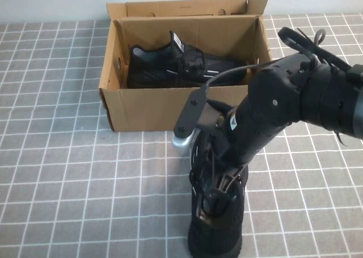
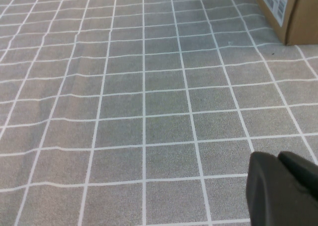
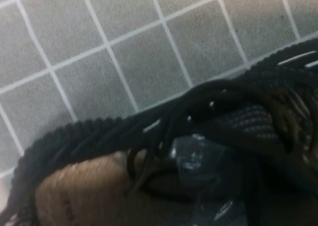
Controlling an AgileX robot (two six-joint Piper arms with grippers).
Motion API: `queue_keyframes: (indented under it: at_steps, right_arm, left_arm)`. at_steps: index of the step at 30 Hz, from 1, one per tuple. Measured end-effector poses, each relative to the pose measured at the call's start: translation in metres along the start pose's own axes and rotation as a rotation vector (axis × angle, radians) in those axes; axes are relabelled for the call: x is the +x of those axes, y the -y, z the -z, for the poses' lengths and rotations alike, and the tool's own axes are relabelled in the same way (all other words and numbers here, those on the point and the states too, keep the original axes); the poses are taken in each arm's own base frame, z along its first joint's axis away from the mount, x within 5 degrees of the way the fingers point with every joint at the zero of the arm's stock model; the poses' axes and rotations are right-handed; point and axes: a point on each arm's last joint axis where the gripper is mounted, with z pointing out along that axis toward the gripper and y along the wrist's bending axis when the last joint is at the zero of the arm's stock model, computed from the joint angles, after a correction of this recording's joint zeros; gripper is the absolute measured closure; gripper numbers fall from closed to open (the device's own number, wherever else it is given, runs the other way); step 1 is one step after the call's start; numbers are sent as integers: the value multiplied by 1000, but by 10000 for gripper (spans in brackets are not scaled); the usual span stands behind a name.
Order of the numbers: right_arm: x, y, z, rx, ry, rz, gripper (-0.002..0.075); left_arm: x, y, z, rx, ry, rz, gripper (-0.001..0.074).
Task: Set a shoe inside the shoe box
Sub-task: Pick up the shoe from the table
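Observation:
A black mesh shoe [image 1: 216, 227] stands on the table in front of the shoe box [image 1: 150, 108], heel toward me. My right gripper [image 1: 214, 185] reaches down into its laced top and is shut on the shoe [image 3: 238, 116] at the tongue and laces; one dark finger [image 3: 196, 159] shows inside the opening. A matching black sneaker [image 1: 181, 65] lies on its side inside the open brown box, whose flap lid stands up at the back. My left gripper [image 2: 282, 188] is shut and empty, low over bare tiles, out of the high view.
Grey cloth with a white grid [image 1: 68, 184] covers the table. A box corner with a barcode label [image 2: 280, 10] sits well beyond the left gripper. The right arm [image 1: 295, 99] crosses in front of the box's right end.

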Motion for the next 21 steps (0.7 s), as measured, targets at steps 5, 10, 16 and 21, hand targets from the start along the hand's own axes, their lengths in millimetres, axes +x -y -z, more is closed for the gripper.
queue_keyframes:
  at_steps: [5, 10, 16, 21]
  right_arm:
    - [2, -3, 10, -11, -11, -11, 726]
    - [8, -9, 51, -11, 4, -5, 726]
    - [20, -21, 123, 52, 132, 17, 727]
    - [31, -30, 166, 116, 232, 46, 727]
  left_arm:
    - [0, 0, 0, 0, 0, 0, 737]
    - [0, 0, 0, 0, 0, 0, 737]
    - [0, 0, 0, 0, 0, 0, 737]
    - [0, 0, 0, 0, 0, 0, 737]
